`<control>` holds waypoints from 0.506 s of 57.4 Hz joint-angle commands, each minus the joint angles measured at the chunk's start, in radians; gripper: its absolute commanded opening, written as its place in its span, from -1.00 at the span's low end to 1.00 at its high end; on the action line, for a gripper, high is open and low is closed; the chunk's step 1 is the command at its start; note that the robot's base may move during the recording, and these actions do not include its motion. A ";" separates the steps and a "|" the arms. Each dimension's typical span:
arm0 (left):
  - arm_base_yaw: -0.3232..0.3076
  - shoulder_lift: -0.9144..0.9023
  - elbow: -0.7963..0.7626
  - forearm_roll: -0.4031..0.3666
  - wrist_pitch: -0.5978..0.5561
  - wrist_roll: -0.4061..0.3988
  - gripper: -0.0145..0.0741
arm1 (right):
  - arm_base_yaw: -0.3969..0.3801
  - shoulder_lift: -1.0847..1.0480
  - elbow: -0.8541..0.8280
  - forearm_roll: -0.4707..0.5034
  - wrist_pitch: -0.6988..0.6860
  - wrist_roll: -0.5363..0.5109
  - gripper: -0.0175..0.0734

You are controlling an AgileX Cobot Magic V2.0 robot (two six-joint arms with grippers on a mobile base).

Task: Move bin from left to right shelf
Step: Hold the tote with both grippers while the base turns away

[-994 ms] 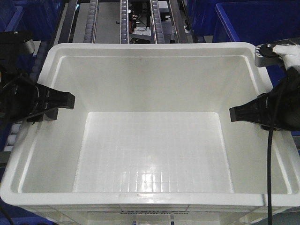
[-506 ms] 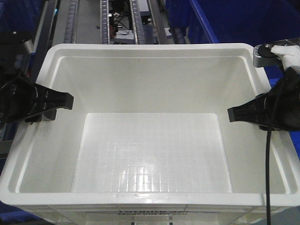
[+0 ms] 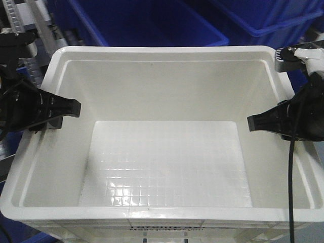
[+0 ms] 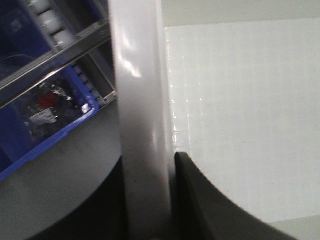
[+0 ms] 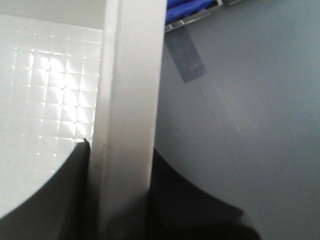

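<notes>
The large white bin (image 3: 162, 167) fills the front view, empty, with black print on its near side. My left gripper (image 3: 54, 113) is shut on the bin's left rim (image 4: 142, 110), one dark finger (image 4: 200, 200) inside the wall and the other outside. My right gripper (image 3: 276, 126) is shut on the right rim (image 5: 131, 90) in the same way, straddling it. A strip of grey roller rack (image 3: 17, 20) shows at the top left; I cannot tell whether it belongs to the right shelf.
Blue plastic bins (image 3: 152, 23) stand close behind the white bin's far edge. The left wrist view shows a roller rail (image 4: 50, 22) above another blue bin (image 4: 47, 117). Under the right gripper lies grey floor (image 5: 245, 115) with a tape strip (image 5: 186, 57).
The background has slid left: the roller lanes behind the bin's far edge gave way to blue bins. Both grippers hold the bin's rims as before.
</notes>
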 commanded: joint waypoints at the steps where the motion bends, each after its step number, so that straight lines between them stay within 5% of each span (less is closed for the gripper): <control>1: -0.006 -0.039 -0.033 -0.011 -0.094 0.009 -0.69 | 0.000 -0.029 -0.044 -0.036 -0.102 -0.016 -0.60; 29: -0.006 -0.039 -0.033 -0.011 -0.094 0.009 -0.69 | 0.000 -0.029 -0.044 -0.036 -0.102 -0.016 -0.60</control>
